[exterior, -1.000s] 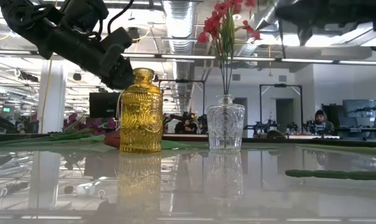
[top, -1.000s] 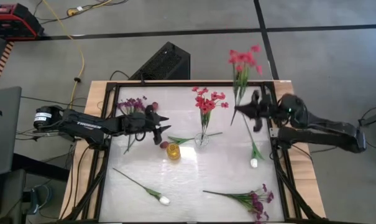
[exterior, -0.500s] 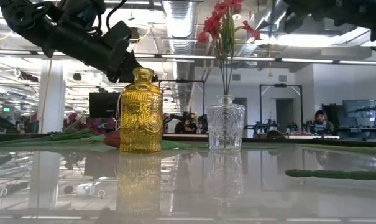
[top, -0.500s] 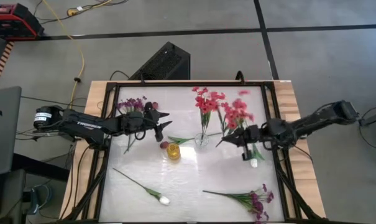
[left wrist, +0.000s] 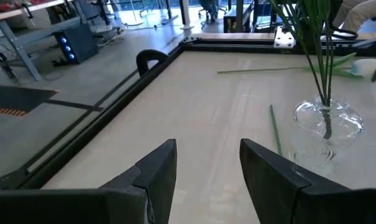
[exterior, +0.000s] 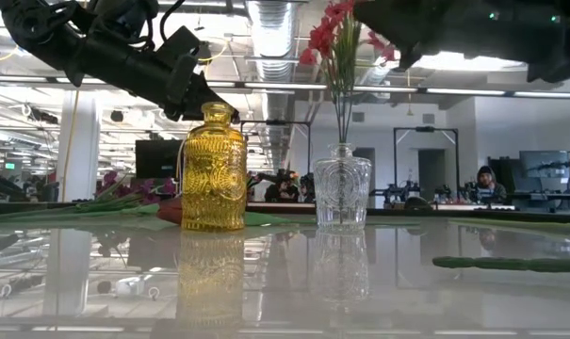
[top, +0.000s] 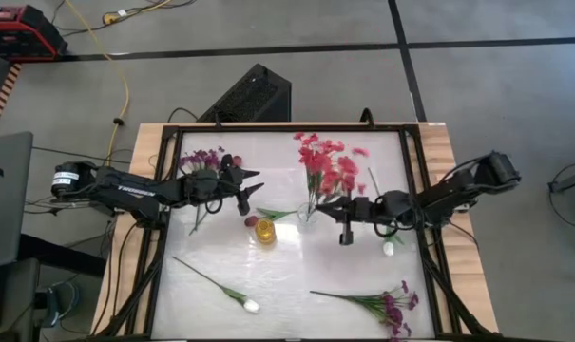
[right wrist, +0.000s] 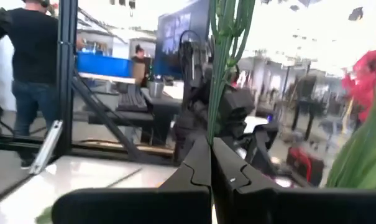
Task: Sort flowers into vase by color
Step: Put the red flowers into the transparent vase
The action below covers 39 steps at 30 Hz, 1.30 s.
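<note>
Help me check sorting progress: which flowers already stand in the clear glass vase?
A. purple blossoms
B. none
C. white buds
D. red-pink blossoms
D: the clear glass vase holds a spray of red-pink blossoms on thin green stems, as the low view shows; purple blossom sprays and a white bud lie on the table.
</note>
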Motion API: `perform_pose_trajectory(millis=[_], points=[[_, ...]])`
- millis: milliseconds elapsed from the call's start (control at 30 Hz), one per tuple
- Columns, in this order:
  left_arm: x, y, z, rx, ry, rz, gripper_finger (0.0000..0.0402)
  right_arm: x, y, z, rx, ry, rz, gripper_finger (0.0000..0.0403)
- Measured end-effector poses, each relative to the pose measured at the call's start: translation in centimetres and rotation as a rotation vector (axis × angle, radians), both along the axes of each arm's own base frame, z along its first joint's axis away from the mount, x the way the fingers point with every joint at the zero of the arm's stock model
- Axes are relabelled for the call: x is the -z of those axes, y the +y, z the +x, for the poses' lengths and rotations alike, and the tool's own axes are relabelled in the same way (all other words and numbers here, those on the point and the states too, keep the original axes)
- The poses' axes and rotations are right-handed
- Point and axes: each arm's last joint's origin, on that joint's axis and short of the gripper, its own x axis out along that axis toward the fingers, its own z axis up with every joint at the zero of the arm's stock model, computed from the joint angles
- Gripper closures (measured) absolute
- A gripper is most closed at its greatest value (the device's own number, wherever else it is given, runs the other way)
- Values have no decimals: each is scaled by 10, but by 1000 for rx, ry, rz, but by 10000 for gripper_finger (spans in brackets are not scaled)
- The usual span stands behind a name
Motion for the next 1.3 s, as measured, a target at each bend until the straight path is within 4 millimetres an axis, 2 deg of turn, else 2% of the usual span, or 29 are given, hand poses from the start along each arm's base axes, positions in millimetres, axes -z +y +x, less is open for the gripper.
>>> perform_pose_trajectory(millis=[333, 667, 1200, 1300], points=[[0, 0, 0, 4, 8, 13, 235, 13, -2, 14, 27, 73, -17, 385], [0, 0, 0, 4, 10, 11, 235, 13, -2, 13, 58, 81, -51, 385], [0, 0, 0, 4, 8, 9, 235, 26, -3, 14, 75, 210, -34, 384], [0, 0, 0, 3, 9, 9, 235, 27, -2, 14, 70, 219, -27, 368]])
